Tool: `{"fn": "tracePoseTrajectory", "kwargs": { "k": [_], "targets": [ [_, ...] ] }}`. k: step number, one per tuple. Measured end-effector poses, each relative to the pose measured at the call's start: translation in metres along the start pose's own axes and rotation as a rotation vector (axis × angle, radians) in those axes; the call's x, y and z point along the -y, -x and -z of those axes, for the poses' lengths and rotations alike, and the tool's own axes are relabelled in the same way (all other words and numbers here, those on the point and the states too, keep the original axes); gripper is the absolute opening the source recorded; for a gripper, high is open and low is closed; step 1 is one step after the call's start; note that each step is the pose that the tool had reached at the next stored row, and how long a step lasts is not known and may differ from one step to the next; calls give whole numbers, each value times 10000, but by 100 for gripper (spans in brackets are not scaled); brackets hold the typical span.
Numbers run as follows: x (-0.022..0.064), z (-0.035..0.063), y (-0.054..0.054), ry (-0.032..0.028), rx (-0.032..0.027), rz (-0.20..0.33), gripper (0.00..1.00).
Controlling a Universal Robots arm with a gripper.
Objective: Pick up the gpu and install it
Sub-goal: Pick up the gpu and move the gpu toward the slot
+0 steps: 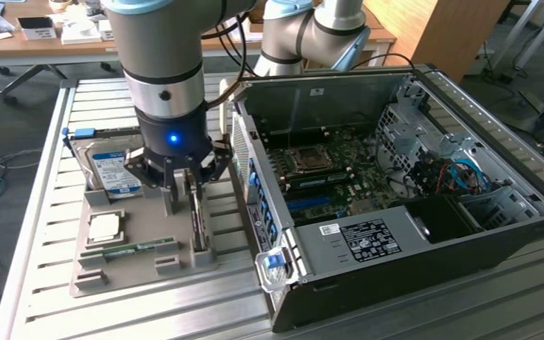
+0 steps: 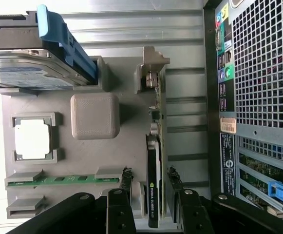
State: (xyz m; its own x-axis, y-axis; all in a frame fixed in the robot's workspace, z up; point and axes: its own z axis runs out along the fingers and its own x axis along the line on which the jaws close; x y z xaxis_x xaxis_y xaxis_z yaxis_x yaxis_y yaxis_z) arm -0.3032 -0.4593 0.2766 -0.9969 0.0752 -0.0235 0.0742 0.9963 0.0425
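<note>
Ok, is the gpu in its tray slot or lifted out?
In. The gpu stands on edge in its slot on the grey tray; the gripper straddles it, open, with gaps either side.

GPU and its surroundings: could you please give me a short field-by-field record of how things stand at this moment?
gpu: standing on edge in its slot on the grey tray, not installed
tool: open, fingers on either side of the gpu, gaps on both sides
held: nothing
tray also holds: hard drive, processor, memory stick
computer case: on the exterior view's right of the tray, side open, motherboard exposed
</note>
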Motion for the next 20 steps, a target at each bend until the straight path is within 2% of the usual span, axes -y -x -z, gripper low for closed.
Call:
{"fn": "tracePoseTrajectory", "kwargs": {
  "k": [20],
  "targets": [
    [4,-104,-2,0,0,0,42]
  ]
}}
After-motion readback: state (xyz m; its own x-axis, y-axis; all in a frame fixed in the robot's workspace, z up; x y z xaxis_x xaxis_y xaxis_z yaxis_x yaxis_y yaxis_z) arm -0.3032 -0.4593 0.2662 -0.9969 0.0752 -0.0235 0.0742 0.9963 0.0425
